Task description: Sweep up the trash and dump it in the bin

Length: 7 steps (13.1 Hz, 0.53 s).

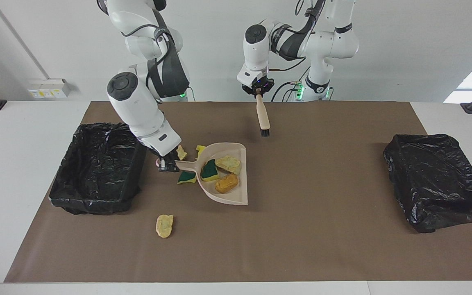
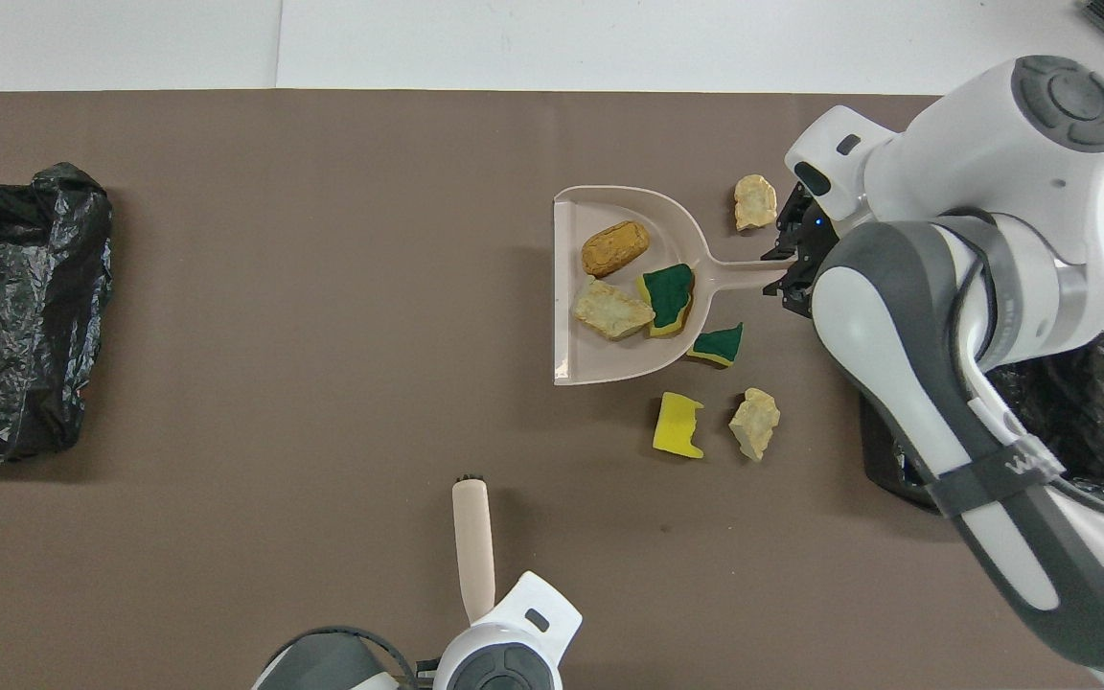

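brown mat (image 1: 301,229) | wall socket (image 1: 47,88) (above table (image 1: 14,123))

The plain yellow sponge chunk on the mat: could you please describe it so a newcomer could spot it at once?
Start at the beige dustpan near the middle of the brown mat. Just off the pan's robot-side edge two loose lumps lie side by side. The sponge chunk is the flat, bright yellow one with no green on it; its neighbour is a beige rock.
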Each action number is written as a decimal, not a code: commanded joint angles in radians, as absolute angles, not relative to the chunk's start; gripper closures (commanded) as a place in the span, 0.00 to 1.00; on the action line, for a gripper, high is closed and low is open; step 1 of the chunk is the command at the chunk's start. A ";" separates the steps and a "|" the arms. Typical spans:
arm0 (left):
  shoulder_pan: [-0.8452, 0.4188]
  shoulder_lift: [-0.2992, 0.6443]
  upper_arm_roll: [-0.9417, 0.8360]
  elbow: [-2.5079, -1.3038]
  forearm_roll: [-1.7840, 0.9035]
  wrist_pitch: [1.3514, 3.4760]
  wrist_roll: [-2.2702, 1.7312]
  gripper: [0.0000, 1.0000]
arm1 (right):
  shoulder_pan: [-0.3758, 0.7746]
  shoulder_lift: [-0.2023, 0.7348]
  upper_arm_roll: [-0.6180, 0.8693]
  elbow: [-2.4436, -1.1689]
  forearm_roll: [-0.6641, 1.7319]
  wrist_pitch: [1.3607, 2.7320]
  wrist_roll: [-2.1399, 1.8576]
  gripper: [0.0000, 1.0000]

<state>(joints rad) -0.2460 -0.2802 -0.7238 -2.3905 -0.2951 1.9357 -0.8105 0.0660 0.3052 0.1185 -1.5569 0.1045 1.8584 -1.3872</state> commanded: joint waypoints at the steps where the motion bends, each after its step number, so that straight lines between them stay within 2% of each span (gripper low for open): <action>1: -0.287 -0.311 -0.706 -2.479 -0.316 1.995 -0.804 1.00 | -0.004 0.295 0.126 -1.497 0.034 1.807 -1.431 1.00; 7: -0.330 -0.356 -0.704 -2.580 -0.390 2.062 -0.706 1.00 | -0.231 0.221 0.121 -1.499 -0.075 1.781 -1.710 1.00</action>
